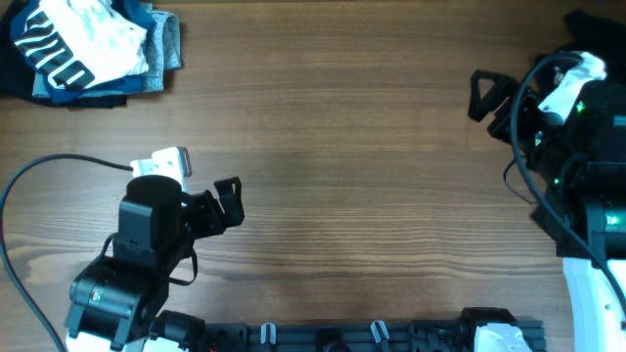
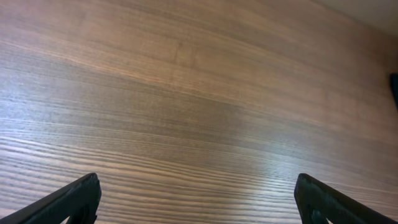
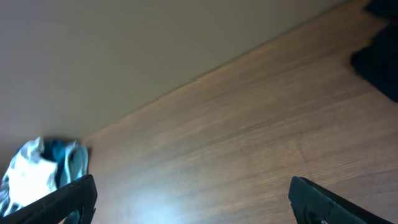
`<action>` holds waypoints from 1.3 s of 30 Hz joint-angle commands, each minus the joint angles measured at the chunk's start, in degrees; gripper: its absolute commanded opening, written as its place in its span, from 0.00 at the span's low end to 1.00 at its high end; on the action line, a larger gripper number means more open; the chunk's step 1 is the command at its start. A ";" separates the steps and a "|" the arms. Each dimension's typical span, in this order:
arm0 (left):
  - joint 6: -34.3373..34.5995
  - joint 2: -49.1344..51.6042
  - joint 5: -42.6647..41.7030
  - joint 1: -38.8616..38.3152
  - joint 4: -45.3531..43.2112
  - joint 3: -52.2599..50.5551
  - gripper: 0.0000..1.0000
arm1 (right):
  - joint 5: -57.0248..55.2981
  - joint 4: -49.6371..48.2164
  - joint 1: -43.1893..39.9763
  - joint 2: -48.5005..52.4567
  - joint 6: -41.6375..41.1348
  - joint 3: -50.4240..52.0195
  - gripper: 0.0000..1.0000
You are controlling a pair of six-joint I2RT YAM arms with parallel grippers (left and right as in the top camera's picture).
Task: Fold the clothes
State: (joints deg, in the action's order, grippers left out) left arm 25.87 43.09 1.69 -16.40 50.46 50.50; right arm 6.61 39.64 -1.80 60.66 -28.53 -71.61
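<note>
Left gripper (image 2: 196,180) and right gripper (image 3: 191,182) are both spread wide open, nothing in either, just bare wood under them. The table (image 1: 372,147) is wood. The clothes (image 1: 59,83) are heaped in its far left corner, white T-shirt (image 1: 98,34) on top with the lettering showing. There's some dark cloth (image 3: 379,56) by the far right corner.

Brown wood-grain desk (image 1: 372,147), grain running side to side, with a pale glare patch in the wrist views; black rail (image 1: 421,340) with pale clips along its near edge; thin black cable (image 1: 68,158) looped over its left part; plain beige wall (image 3: 124,50) behind its far edge.
</note>
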 commanded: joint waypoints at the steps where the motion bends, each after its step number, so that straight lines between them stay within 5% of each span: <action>1: 0.52 1.07 0.76 -0.26 -0.22 -0.26 1.00 | -3.67 -1.79 0.07 0.83 -4.37 0.66 1.00; 19: 0.52 3.10 0.76 -0.26 0.35 -0.26 1.00 | 5.64 -2.19 0.07 0.20 -4.63 0.66 1.00; 39: 0.52 3.10 0.76 -0.26 0.35 -0.26 1.00 | -7.43 -2.73 0.09 -2.62 1.88 0.66 1.00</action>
State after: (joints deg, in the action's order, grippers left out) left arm 25.87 45.98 1.69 -16.40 50.76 50.46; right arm 3.01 36.84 -1.80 60.12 -29.54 -71.37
